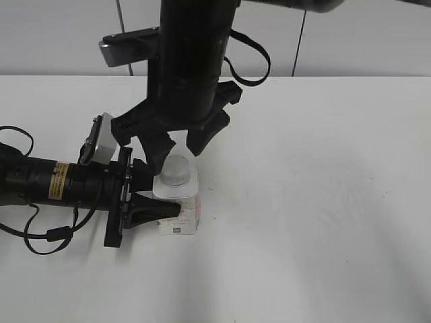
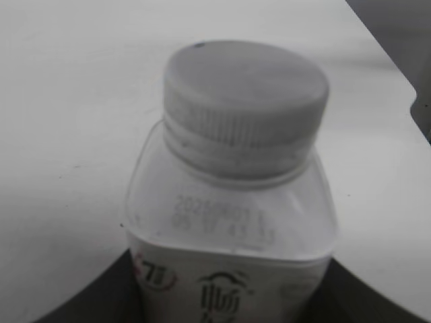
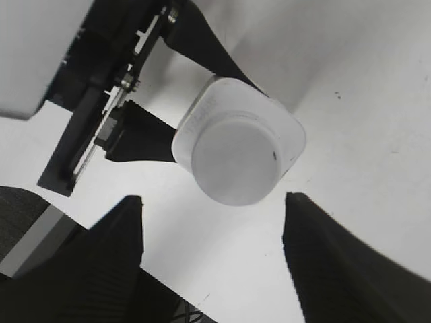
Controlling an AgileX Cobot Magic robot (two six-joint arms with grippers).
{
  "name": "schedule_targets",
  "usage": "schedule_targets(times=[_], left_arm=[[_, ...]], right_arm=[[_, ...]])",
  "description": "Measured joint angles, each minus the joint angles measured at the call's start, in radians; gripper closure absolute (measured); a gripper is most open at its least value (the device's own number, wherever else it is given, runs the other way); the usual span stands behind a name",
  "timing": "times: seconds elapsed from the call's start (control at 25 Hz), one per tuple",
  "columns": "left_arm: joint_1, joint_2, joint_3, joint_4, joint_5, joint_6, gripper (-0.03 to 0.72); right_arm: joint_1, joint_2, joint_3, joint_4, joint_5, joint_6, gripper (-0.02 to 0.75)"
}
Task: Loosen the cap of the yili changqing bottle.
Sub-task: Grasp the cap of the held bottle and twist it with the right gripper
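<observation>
The bottle (image 1: 179, 205) stands upright on the white surface (image 1: 323, 202), and everything here is best placed against it. The left hand (image 1: 156, 196) comes in level from the bottle's left and clamps its body, one finger on the near side and one on the far side, so the bottle is held fast. The cap (image 1: 178, 169) sits on the neck and looks fully seated in the left wrist view.

The right hand (image 1: 176, 145) hangs straight above the bottle, pointing down, its fingers spread wide to either side of the cap and touching nothing; the right wrist view shows clear space between each finger and the cap's rim.

This looks like the step between one grip on the cap and the next: bracing done, twisting already begun. The next move calls for the right hand to drop until its fingers flank the ribbed side of the cap, close on it squarely, then turn about the neck while the left hand resists.
</observation>
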Motion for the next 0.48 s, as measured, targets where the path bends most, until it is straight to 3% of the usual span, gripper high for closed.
schedule_targets(times=[0.16,0.48], left_arm=[[0.0,0.0,0.0,0.001,0.0,0.0,0.354],[0.0,0.0,0.0,0.001,0.0,0.0,0.354]], right_arm=[[0.0,0.005,0.0,-0.029,0.0,0.001,0.18],[0.0,0.025,-0.007,-0.055,0.001,0.015,0.172]])
